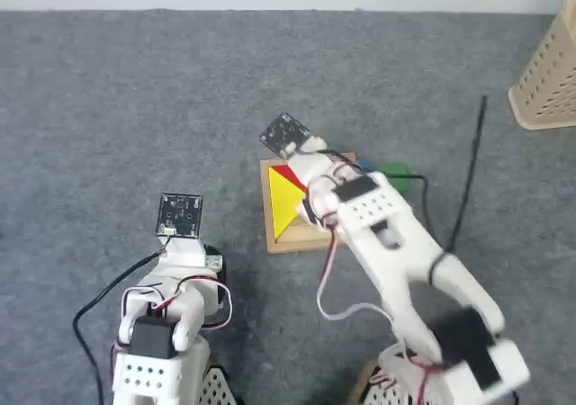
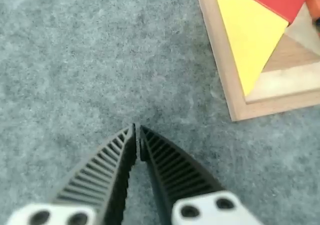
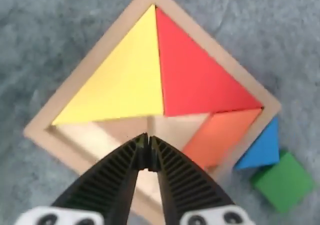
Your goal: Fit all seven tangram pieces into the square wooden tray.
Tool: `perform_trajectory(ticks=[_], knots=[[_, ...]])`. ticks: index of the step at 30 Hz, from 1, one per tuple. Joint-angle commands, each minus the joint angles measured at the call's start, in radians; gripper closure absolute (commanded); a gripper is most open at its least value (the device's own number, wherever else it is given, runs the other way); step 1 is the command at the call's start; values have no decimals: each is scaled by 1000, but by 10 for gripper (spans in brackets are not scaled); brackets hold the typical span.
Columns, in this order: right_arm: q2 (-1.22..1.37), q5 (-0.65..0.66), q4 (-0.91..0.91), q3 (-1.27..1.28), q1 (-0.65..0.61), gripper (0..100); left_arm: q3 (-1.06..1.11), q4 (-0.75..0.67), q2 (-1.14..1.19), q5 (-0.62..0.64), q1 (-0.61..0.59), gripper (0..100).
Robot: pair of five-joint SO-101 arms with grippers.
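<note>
The square wooden tray (image 3: 82,75) holds a yellow triangle (image 3: 120,80), a red triangle (image 3: 195,75) and an orange piece (image 3: 220,135) along one side. A blue piece (image 3: 262,147) lies outside against the rim, with a green block (image 3: 282,180) beside it on the carpet. My right gripper (image 3: 148,137) is shut and empty, hovering over the tray's bare wooden floor. From above, the right arm (image 1: 360,202) covers much of the tray (image 1: 297,243). My left gripper (image 2: 137,130) is shut on nothing, over carpet beside the tray's corner (image 2: 226,65).
Grey carpet covers the table. A perforated beige basket (image 1: 549,63) stands at the far right edge. A black cable (image 1: 468,180) runs across the carpet right of the tray. The left arm (image 1: 175,279) sits at the near left.
</note>
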Motion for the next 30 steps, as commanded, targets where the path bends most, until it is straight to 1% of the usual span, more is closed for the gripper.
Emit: perform_trajectory(ticks=[1, 5, 10, 19, 26, 30], knots=[[-136, 81, 12, 71, 4, 991, -8, 5, -15, -5, -2, 987], [-113, 109, 13, 101, -13, 991, -8, 5, -15, -5, -2, 987], [10, 138, 8, 71, -30, 991, -8, 5, -15, -5, -2, 987], [171, 135, 12, -68, 42, 991, -8, 5, -15, -5, -2, 987], [237, 46, 5, -183, 111, 991, -8, 5, -15, -5, -2, 987], [236, -9, 12, -215, 119, 991, -8, 5, -15, -5, -2, 987]])
